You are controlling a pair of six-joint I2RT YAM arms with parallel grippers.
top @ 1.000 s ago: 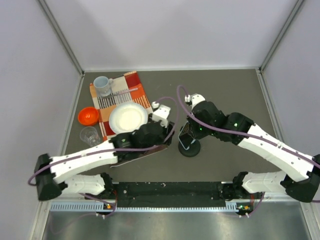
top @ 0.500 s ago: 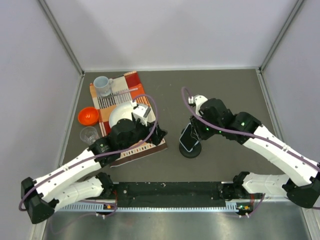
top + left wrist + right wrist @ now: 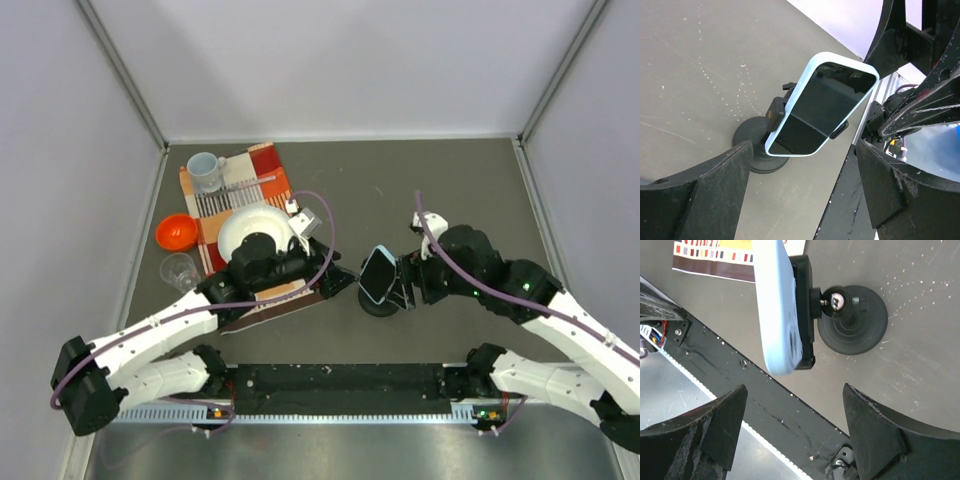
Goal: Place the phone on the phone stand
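Top external: phone stand (image 3: 379, 305) mostly hidden under phone (image 3: 377, 273).

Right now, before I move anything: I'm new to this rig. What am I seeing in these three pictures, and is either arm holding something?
Two white-and-black robot arms work on a grey table. The overhead picture looks down from behind them; the other two come from wrist cameras. The slim black-screened phone with a light blue edge sits tilted in the clip of the small black round-based stand. The left gripper and right gripper are open on either side of it, holding nothing. Far left: orange patterned mat, white plate, orange bowl, clear glass, mug.
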